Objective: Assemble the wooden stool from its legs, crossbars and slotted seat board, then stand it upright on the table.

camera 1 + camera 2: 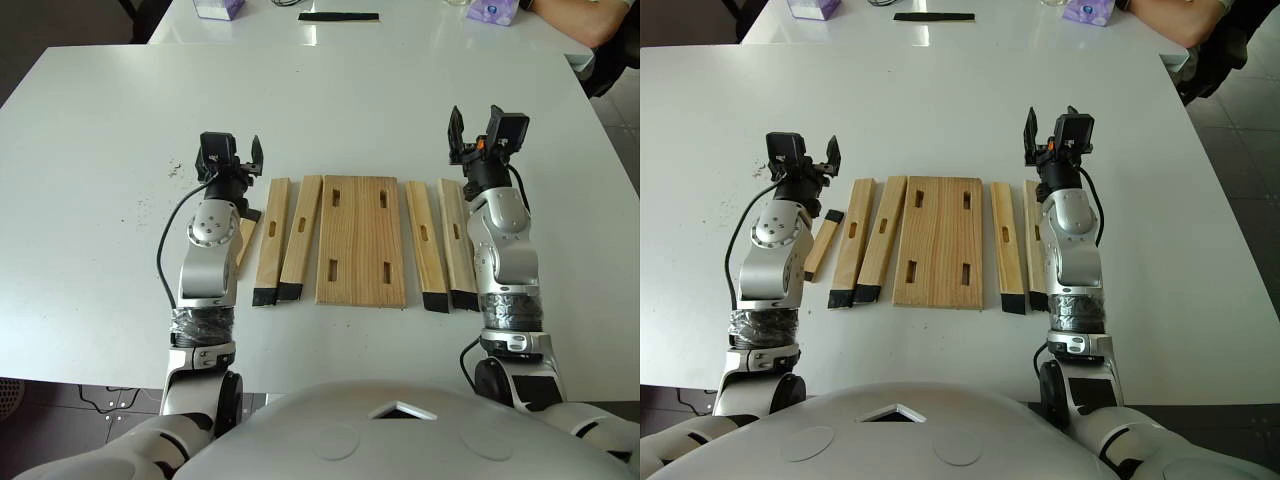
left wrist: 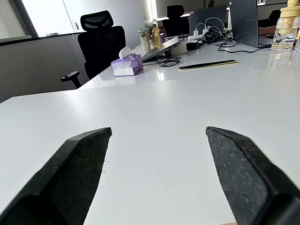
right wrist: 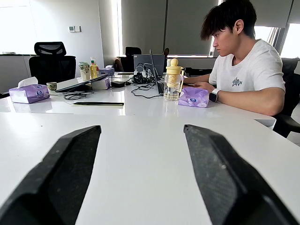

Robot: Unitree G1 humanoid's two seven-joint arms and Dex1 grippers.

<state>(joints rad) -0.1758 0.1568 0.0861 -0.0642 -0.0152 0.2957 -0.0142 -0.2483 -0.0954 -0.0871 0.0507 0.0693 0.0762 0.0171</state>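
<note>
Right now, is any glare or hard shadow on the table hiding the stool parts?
Left eye view: glare sits on the far table beside the black strip, well away from the seat board, which is evenly lit. Right wrist view: the window is washed out white.

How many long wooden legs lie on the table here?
4. Left of the seat board: outer left leg, inner left leg. Right of it: inner right leg, outer right leg. A shorter piece lies partly under the left arm; others may be hidden.
</note>
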